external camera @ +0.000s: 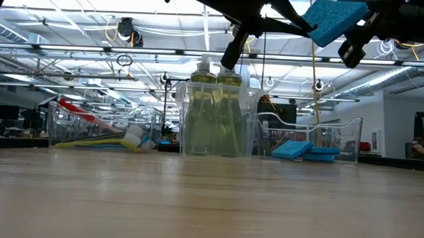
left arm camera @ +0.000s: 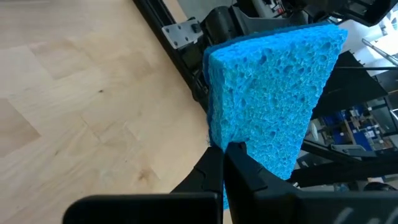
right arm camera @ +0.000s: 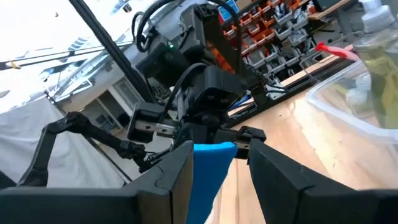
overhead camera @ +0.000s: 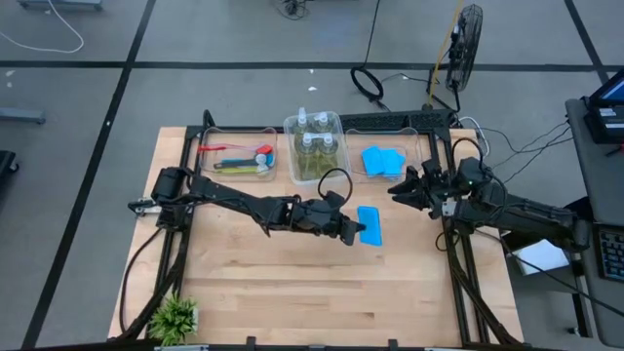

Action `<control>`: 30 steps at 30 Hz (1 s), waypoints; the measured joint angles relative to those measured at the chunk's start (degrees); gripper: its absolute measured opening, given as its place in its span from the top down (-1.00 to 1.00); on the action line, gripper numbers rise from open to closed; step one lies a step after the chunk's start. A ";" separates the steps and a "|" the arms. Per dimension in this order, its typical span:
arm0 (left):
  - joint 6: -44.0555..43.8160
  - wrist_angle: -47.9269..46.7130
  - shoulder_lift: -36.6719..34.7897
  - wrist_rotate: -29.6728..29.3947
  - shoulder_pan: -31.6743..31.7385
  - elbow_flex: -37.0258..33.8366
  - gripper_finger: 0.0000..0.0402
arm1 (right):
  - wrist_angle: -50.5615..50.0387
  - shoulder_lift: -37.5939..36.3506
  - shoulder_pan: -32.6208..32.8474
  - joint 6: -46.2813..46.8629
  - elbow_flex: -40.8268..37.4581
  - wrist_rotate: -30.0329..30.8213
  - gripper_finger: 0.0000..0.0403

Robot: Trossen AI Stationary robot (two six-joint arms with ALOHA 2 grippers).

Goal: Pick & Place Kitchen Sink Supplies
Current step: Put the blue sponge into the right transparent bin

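Left gripper (overhead camera: 357, 231) is over the right-centre of the table (overhead camera: 292, 283), fingers closed on one end of a blue sponge (overhead camera: 370, 225). The low view shows that sponge held well above the tabletop, tilted. In the left wrist view the sponge (left arm camera: 267, 93) is open-pored foam; judged light, soft and compressible, likely to flex if pinched at a corner. Best hold is judged across the flat faces near an edge, as at present.

Right gripper (overhead camera: 409, 189) waits at the right edge, just beside the sponge bin (overhead camera: 421, 146), fingers apart and empty. Other sponges (overhead camera: 382, 162) lie in that bin. Bottles (overhead camera: 314, 146) stand in the middle bin and brushes (overhead camera: 239, 159) lie in the left one
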 joint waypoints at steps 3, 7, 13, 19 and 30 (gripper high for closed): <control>-0.02 0.01 0.00 -0.01 0.04 0.00 1.00 | 2.35 0.01 0.59 0.43 0.00 0.00 0.30; 0.02 -0.04 0.00 -0.01 0.05 0.00 1.00 | 7.98 0.77 1.20 1.07 0.09 0.00 0.30; -0.04 -0.41 0.00 -0.01 0.11 0.00 1.00 | 14.46 3.01 1.30 4.63 0.09 -0.13 0.28; -0.44 -1.50 0.00 -0.01 0.09 0.00 1.00 | 20.58 6.32 1.32 5.41 0.09 -0.15 0.05; -0.95 -2.01 0.00 -1.11 0.15 0.00 1.00 | 21.58 9.47 1.30 5.28 3.17 -6.82 -0.28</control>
